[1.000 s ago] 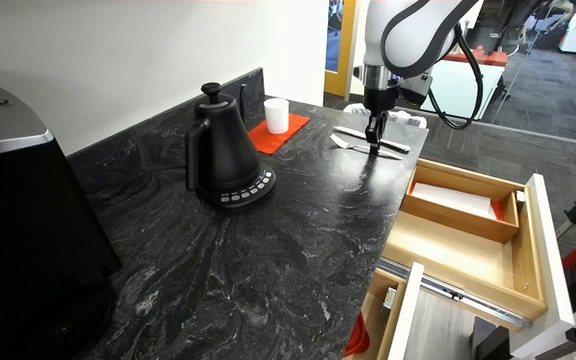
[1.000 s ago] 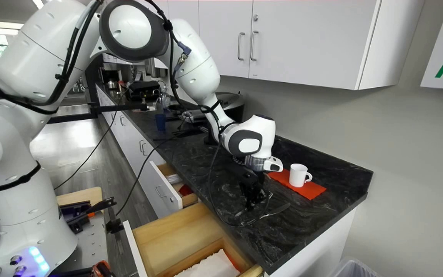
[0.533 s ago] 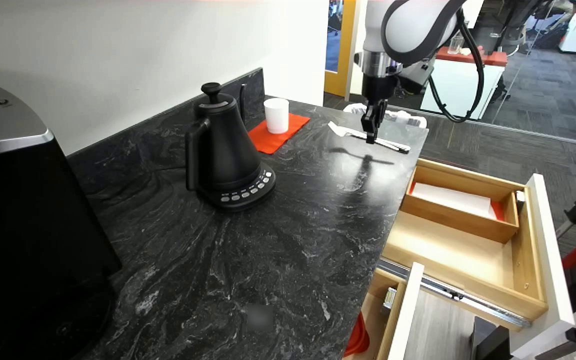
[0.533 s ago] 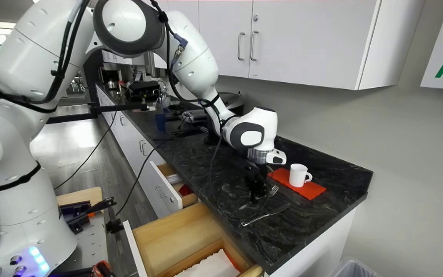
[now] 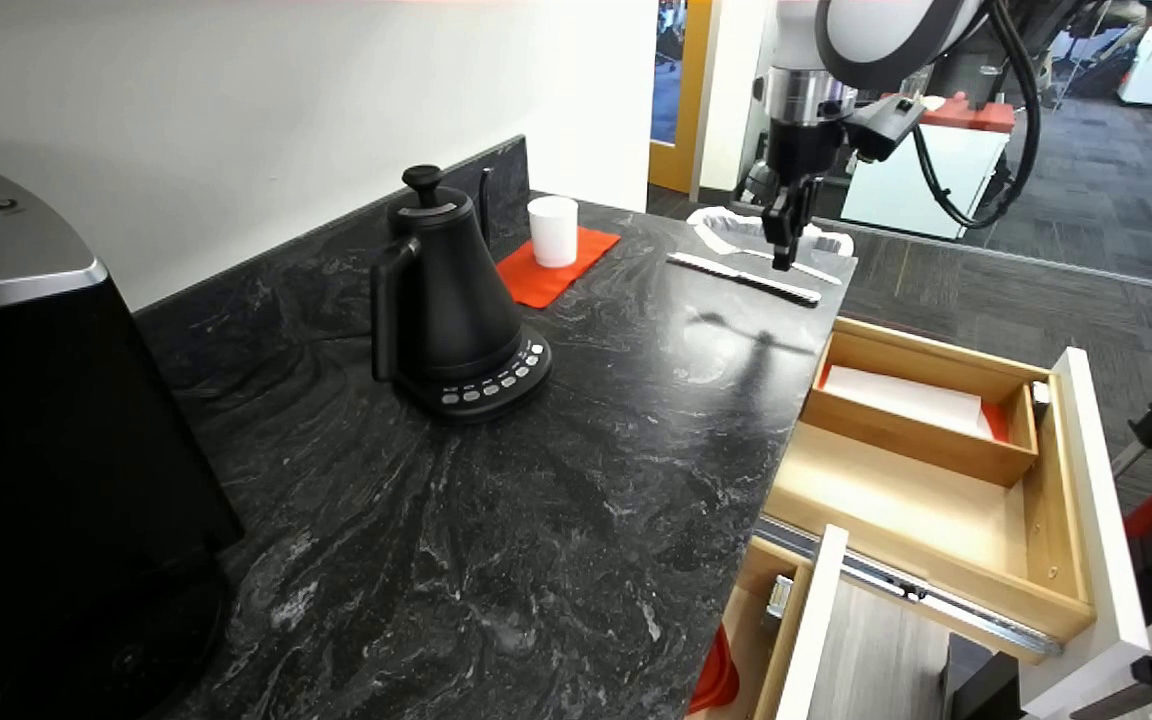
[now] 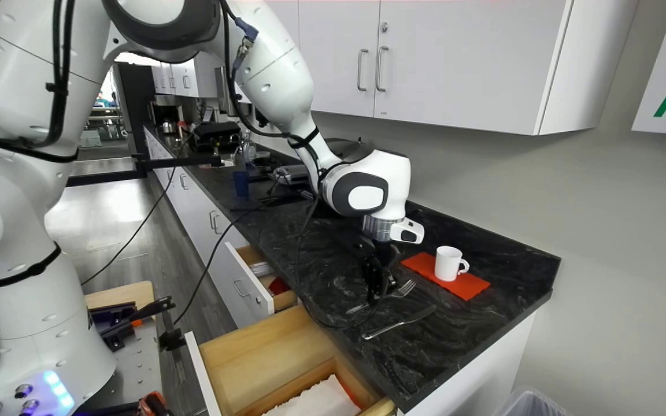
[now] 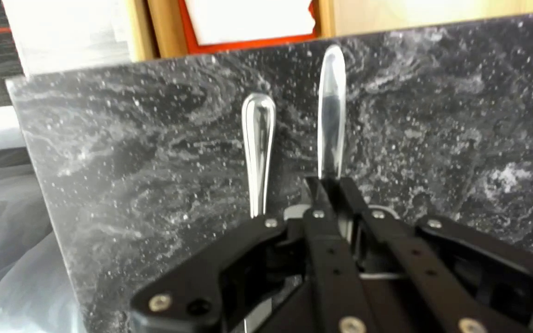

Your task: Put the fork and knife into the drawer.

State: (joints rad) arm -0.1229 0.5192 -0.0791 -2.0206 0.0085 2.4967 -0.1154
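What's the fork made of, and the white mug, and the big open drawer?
The fork looks like polished metal, maybe steel: it's silvery with bright reflections. The mug is smooth and white, perhaps glazed ceramic, though plastic is possible. Inside, the drawer seems smooth wood, from its tan boards.

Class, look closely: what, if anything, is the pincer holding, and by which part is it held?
The pincer holds the fork near its middle, on the slim stretch between tines and broad handle end.

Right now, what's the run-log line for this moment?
tool: closed on fork, above counter; knife: on counter; drawer: open; stowed: neither
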